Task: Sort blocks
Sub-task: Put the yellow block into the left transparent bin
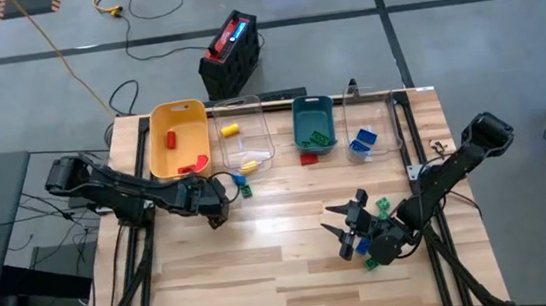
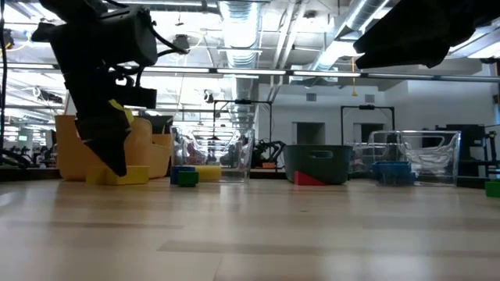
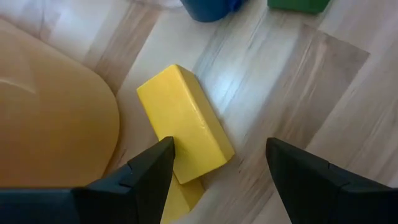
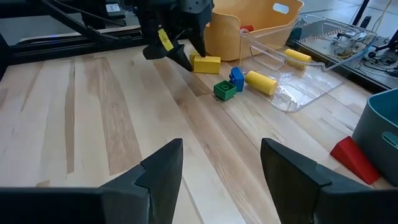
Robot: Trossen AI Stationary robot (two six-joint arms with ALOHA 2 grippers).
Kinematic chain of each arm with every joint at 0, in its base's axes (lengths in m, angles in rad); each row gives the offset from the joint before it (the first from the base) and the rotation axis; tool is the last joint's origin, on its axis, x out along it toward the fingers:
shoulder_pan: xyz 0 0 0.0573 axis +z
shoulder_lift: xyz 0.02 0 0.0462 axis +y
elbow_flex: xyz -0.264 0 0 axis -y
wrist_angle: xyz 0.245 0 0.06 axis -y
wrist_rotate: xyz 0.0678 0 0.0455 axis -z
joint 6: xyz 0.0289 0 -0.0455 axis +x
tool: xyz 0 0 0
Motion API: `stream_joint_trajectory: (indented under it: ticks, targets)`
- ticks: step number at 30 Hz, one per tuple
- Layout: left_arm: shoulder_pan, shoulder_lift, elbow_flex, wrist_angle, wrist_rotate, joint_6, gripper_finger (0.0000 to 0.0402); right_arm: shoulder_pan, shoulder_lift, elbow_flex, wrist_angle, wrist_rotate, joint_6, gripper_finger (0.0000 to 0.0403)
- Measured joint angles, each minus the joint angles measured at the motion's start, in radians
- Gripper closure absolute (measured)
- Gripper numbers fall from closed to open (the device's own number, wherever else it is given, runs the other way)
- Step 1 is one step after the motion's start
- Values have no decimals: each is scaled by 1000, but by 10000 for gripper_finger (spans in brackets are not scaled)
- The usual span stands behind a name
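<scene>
Left gripper (image 3: 217, 165) is down at the table with its jaws spread wide, and the yellow block (image 3: 185, 124) lies flat between the fingers, brushing one fingertip (image 3: 158, 163) while the other sits apart. That block rests just beside the yellow bin (image 3: 56, 118). In the high view the gripper hides it completely. Past it, at about one o'clock in the overhead picture, a blue block (image 4: 236, 78) and a green block (image 4: 224, 90) sit touching, cut off at the edge of the wrist view. Right gripper (image 4: 221, 168) hovers open over bare wood at the table's five o'clock, well apart from these blocks; small green and blue pieces beside it are hard to make out.
</scene>
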Motion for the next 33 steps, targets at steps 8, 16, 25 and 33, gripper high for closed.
stream_joint_trajectory:
  ticks: [8,16,25,33]
  targets:
    - [-7,1,0,37,18,61,165,2,0,0,18,0,-13,173]
    - [-79,0,3,125,119,277,232,6,0,0,34,0,-32,173]
    - [-122,4,125,32,106,111,235,6,0,0,34,0,-39,173]
    - [-120,12,139,-37,84,-10,180,6,0,0,34,0,-42,173]
